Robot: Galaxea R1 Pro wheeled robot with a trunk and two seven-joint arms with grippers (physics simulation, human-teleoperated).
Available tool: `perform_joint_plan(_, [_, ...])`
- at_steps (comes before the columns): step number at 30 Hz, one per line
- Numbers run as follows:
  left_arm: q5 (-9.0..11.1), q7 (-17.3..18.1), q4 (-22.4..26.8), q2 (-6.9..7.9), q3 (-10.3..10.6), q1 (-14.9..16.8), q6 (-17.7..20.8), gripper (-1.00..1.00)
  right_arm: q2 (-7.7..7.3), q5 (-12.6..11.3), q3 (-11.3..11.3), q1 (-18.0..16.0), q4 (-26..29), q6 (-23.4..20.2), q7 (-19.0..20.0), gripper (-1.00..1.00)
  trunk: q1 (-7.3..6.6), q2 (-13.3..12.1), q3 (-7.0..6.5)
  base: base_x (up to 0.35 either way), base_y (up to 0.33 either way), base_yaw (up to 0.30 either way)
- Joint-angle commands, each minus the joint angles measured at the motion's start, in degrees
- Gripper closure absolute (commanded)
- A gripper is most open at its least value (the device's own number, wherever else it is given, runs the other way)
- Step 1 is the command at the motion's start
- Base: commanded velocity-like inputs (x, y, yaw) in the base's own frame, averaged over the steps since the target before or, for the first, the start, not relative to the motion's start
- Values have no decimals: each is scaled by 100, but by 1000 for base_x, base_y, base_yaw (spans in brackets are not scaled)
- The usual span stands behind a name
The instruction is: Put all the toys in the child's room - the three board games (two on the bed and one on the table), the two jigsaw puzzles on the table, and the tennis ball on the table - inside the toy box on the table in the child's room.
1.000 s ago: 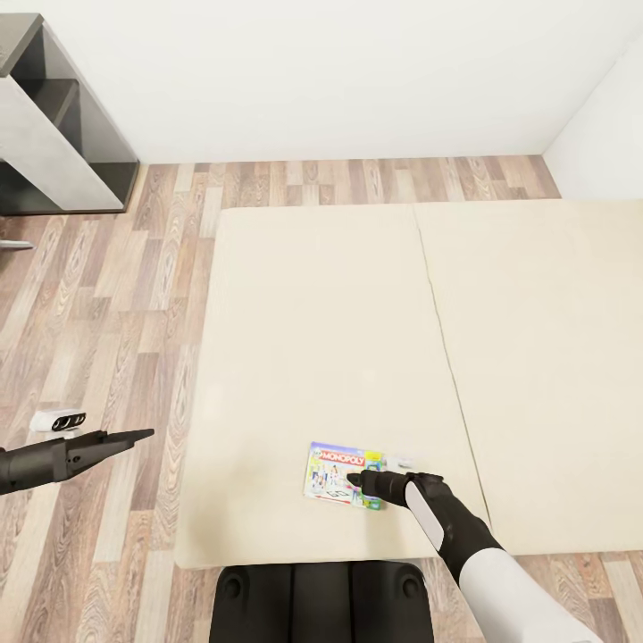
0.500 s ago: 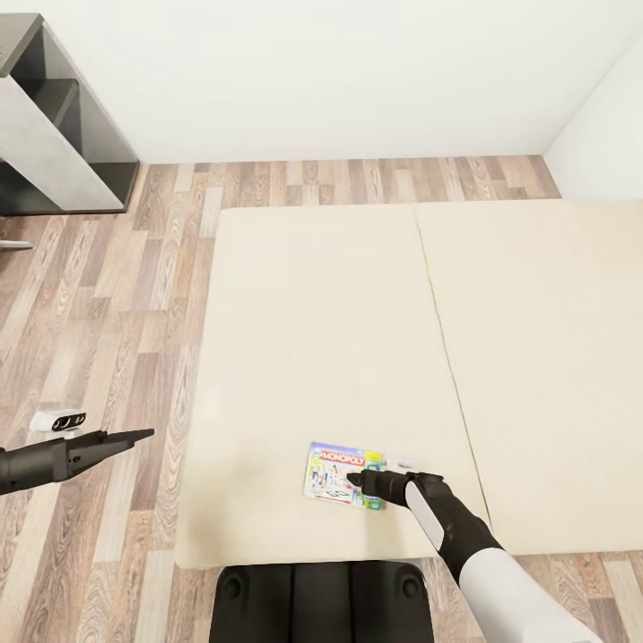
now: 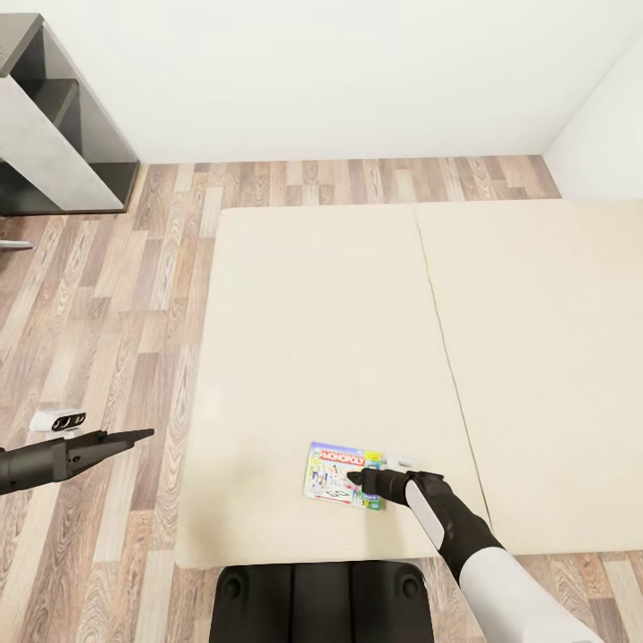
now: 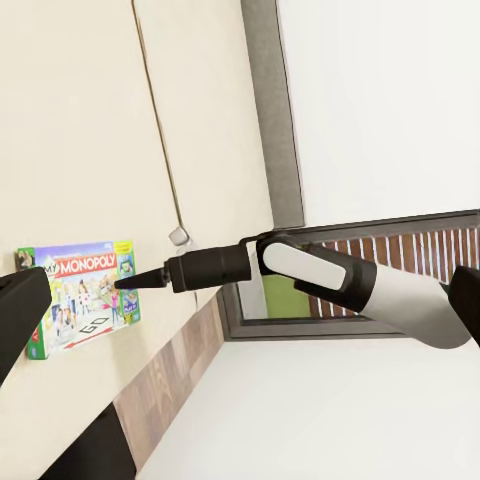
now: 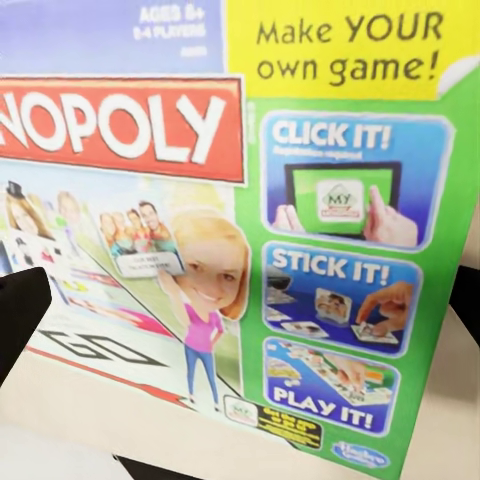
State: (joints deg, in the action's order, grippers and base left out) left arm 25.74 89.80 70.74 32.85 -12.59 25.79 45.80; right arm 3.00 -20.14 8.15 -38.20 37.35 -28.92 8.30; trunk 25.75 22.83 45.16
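One board game, a flat Monopoly box (image 3: pixel 335 471), lies on the cream bed (image 3: pixel 357 313) near its front edge. My right gripper (image 3: pixel 355 480) reaches low over the box's right half, tip at its lid. Up close, the right wrist view shows the lid (image 5: pixel 240 220), with one dark finger (image 5: pixel 22 320) at each side of the picture, set wide apart, so the gripper is open. The left wrist view shows the box (image 4: pixel 80 295) with the right gripper (image 4: pixel 125 283) at its edge. My left gripper (image 3: pixel 143 435) hangs open over the floor left of the bed, holding nothing.
The small white-grey piece (image 3: pixel 404 462) seen beside the box is my right wrist camera. The small white object (image 3: pixel 58 419) at left is my left wrist camera. A dark grey shelf unit (image 3: pixel 54 125) stands at the back left. White walls bound the bed's far side and right.
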Motion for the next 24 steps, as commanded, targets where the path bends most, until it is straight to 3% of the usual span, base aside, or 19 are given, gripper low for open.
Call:
perform_joint_plan(1, [0, 20, 1, 2, 2, 0, 61, -100, -1, -6, 2, -2, 7, -28, 5, -100, 3, 9, 6, 0, 0, 0])
perform_joint_plan(24, [1, 20, 1, 2, 2, 4, 61, -100, -1, -7, 1, -4, 10, -26, 5, -100, 3, 9, 30, 0, 31, 5])
